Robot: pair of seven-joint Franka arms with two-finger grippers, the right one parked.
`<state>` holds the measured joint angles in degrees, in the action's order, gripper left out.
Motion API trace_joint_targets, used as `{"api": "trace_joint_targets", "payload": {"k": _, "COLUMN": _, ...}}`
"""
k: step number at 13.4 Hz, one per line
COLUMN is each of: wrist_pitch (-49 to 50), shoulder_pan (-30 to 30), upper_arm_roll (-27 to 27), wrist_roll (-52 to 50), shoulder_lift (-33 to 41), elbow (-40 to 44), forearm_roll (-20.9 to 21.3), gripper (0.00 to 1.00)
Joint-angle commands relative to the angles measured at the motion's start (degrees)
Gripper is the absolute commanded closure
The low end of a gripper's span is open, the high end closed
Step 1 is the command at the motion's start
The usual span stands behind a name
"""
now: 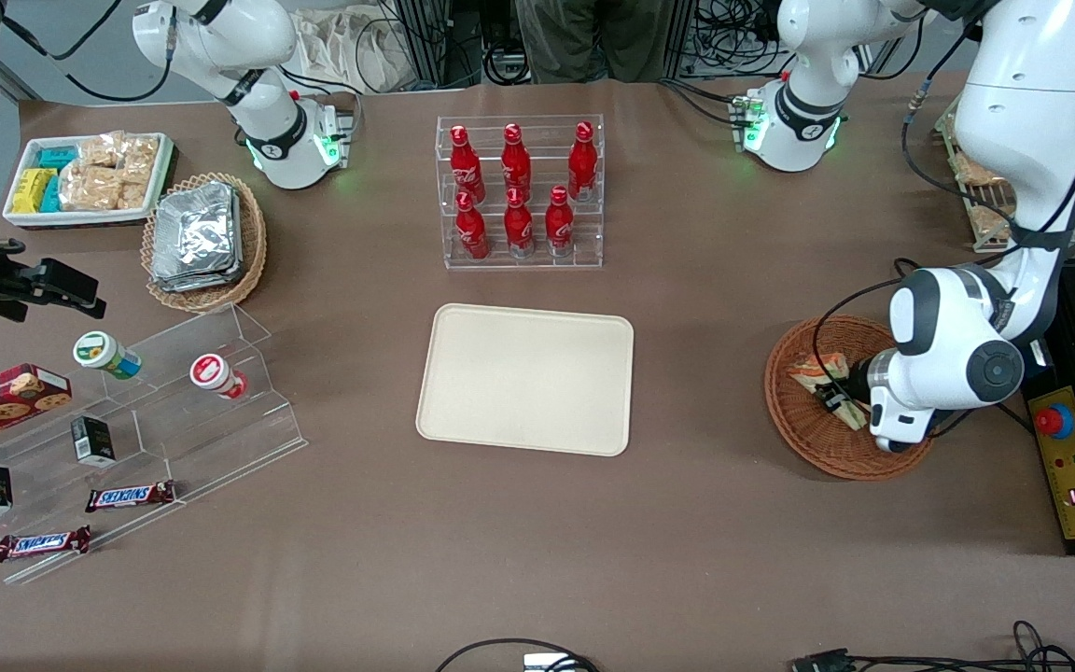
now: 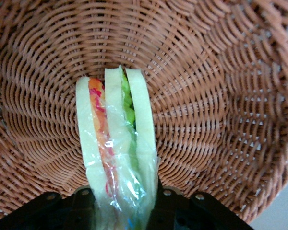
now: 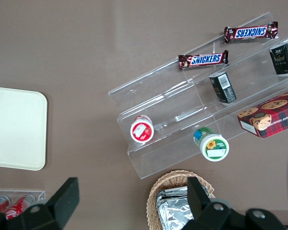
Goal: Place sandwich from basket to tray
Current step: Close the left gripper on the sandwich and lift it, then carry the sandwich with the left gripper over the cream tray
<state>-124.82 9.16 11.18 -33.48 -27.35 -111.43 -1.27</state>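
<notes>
**Gripper down in the basket, pinching the sandwich**

I had the left arm bent low over the reddish-brown basket (image 1: 813,439) at the working arm's end of the table, and the gripper (image 1: 833,403) was down inside it. From the wrist camera I saw the sandwich (image 2: 116,143) standing on edge between the two black fingers (image 2: 170,211), one on either side of its wrapped end, so the gripper was pinching the sandwich. Its pale bread slices stood upright with the orange-red and green filling between them, clear film wrinkled around the gripped end, and the woven basket wall filled everything around it.

In the front view I could make out the sandwich (image 1: 820,368) as a pale wedge inside the basket, partly hidden by the arm's wrist; I could not tell whether it was resting on the weave or lifted off it.

The cream tray (image 1: 526,391) lay flat at mid-table, well apart from the basket, with nothing on it. Farther from the front camera than the tray stood the clear rack of red bottles (image 1: 519,191).
</notes>
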Motion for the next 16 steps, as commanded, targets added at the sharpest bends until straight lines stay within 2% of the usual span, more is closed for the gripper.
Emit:
{"api": "trace_joint_targets", "payload": {"k": 1, "wrist_pitch": 3.6, "shoulder_pan": -0.3, "upper_arm_roll": 0.8, "wrist_roll": 3.6, "shoulder_lift": 4.7, "elbow": 0.5, "forearm_roll": -0.5, "gripper": 0.82}}
{"api": "trace_joint_targets", "payload": {"k": 5, "wrist_pitch": 7.1, "shoulder_pan": -0.3, "upper_arm_roll": 5.4, "wrist_roll": 6.4, "shoulder_lift": 10.0, "elbow": 0.9, "forearm_roll": 0.3, "gripper": 0.8}}
{"api": "trace_joint_targets", "payload": {"k": 6, "wrist_pitch": 7.6, "shoulder_pan": -0.3, "upper_arm_roll": 7.4, "wrist_roll": 8.0, "shoulder_lift": 10.4, "elbow": 1.1, "forearm_roll": 1.9, "gripper": 0.75}}
{"api": "trace_joint_targets", "payload": {"k": 9, "wrist_pitch": 7.3, "shoulder_pan": -0.4, "upper_arm_roll": 12.7, "wrist_roll": 9.1, "shoulder_lift": 9.8, "elbow": 3.1, "forearm_roll": 3.6, "gripper": 0.76}}
{"api": "trace_joint_targets", "payload": {"k": 10, "wrist_pitch": 7.6, "shoulder_pan": -0.6, "upper_arm_roll": 14.0, "wrist_roll": 9.5, "shoulder_lift": 8.5, "elbow": 4.3, "forearm_roll": 3.5, "gripper": 0.8}}
{"api": "trace_joint_targets", "payload": {"k": 12, "wrist_pitch": 7.3, "shoulder_pan": -4.5, "upper_arm_roll": 14.8, "wrist_roll": 8.9, "shoulder_lift": 5.9, "elbow": 6.7, "forearm_roll": 3.6, "gripper": 0.83}}
{"api": "trace_joint_targets", "payload": {"k": 16, "wrist_pitch": 7.3, "shoulder_pan": -12.1, "upper_arm_roll": 14.8, "wrist_roll": 5.2, "shoulder_lift": 0.6, "elbow": 12.2, "forearm_roll": 3.6, "gripper": 0.83}}
